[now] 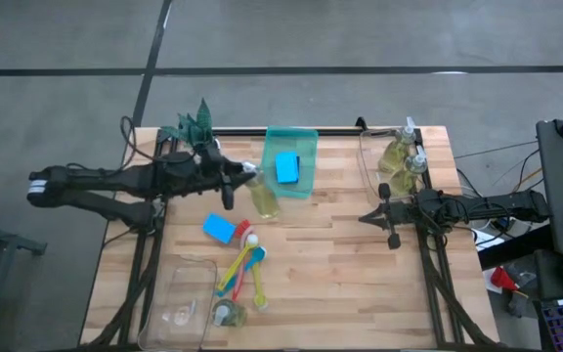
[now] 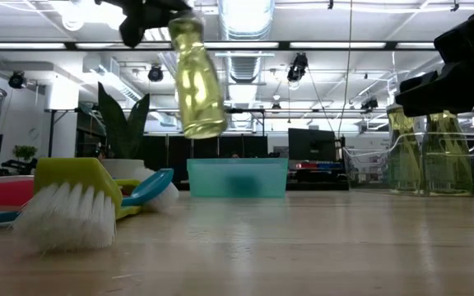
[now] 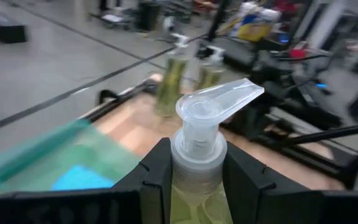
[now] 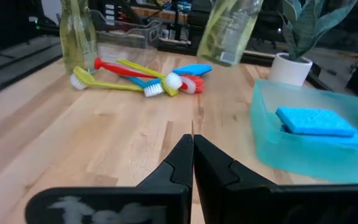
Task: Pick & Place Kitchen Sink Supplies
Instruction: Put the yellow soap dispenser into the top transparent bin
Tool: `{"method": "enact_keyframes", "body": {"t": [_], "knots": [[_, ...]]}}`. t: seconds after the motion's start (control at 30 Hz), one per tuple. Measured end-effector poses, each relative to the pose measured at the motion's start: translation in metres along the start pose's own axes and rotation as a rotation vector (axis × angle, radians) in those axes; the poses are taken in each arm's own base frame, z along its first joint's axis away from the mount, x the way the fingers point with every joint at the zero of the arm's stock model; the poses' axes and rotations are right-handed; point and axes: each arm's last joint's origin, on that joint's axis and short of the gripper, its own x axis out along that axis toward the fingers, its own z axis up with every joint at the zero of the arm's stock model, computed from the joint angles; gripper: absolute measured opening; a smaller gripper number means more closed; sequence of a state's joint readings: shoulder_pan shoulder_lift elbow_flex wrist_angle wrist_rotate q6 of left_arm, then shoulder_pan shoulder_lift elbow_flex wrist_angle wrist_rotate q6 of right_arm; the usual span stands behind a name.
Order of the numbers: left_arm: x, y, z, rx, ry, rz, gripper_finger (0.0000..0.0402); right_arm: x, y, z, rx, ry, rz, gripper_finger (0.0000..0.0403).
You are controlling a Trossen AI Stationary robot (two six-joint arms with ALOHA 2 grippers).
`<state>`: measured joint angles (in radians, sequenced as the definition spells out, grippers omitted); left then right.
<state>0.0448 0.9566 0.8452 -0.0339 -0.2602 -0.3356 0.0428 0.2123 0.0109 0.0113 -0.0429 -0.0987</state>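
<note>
A clear soap bottle (image 2: 196,78) of yellowish liquid hangs in the air near the green tray (image 1: 306,186), with my left gripper (image 1: 248,178) shut on it. A blue sponge (image 1: 287,167) lies in that tray, and a second sponge (image 1: 219,229) lies on the table. Several coloured brushes (image 1: 243,270) lie in a heap toward the near side, with another bottle (image 1: 228,314) lying beside them. My right gripper (image 4: 192,155) is shut and holds nothing; it stays above the table's right part (image 1: 390,221). My left gripper pinches the bottle's neck collar (image 3: 197,163), just below the pump head (image 3: 219,102), between its two fingers (image 3: 157,177). The fingers come nearly level from the table's left. The bottle is lifted clear and hangs below the fingers, its body (image 2: 197,90) slightly tilted.
Two more soap bottles (image 1: 404,156) stand in a clear tray at the far right corner. A potted plant (image 1: 198,122) stands at the far left. Another clear tray (image 1: 179,298) sits at the near left. Bare wood (image 1: 340,274) lies between the brushes and my right arm.
</note>
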Motion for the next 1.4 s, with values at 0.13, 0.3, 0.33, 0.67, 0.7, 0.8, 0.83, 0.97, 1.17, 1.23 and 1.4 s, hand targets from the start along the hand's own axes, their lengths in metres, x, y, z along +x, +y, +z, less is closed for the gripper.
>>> {"method": "enact_keyframes", "body": {"t": [0.13,0.3,0.33,0.67,0.7,0.8,0.83,0.97,1.17,1.23,1.4], "knots": [[0.020,-0.007,-0.001,0.001,0.023,-0.059,0.0098,0.000,0.000,0.000,-0.008,0.000,0.000,0.0008],[0.047,-0.015,-0.004,0.045,0.061,-0.084,0.0098,0.000,0.000,0.000,0.020,0.000,0.000,0.0008],[0.052,-0.017,-0.004,0.054,0.064,-0.089,0.0098,0.000,0.000,0.000,0.017,0.000,0.000,0.0008],[0.098,-0.036,0.007,0.184,0.070,-0.112,0.0098,0.000,0.000,0.002,0.122,-0.016,-0.001,0.0008],[0.102,-0.038,0.008,0.193,0.067,-0.115,0.0098,0.000,0.000,0.003,0.170,-0.028,0.000,0.0008],[0.115,-0.044,0.010,0.216,0.070,-0.129,0.0098,0.000,-0.001,0.007,0.262,-0.069,0.002,0.0008],[0.120,-0.045,0.010,0.221,0.074,-0.129,0.0098,0.000,-0.001,0.009,0.304,-0.090,0.005,0.0008],[0.142,-0.051,0.006,0.231,0.099,-0.156,0.0098,-0.001,-0.001,0.016,0.432,-0.170,0.021,0.0008],[0.173,-0.061,-0.007,0.255,0.132,-0.194,0.0098,-0.002,-0.002,0.020,0.477,-0.212,0.037,0.0008],[0.183,-0.062,-0.011,0.255,0.141,-0.195,0.0098,-0.002,-0.002,0.021,0.480,-0.215,0.040,0.0008],[0.201,-0.066,-0.018,0.255,0.121,-0.211,0.0098,-0.003,-0.002,0.022,0.537,-0.230,0.053,0.0008]]}}
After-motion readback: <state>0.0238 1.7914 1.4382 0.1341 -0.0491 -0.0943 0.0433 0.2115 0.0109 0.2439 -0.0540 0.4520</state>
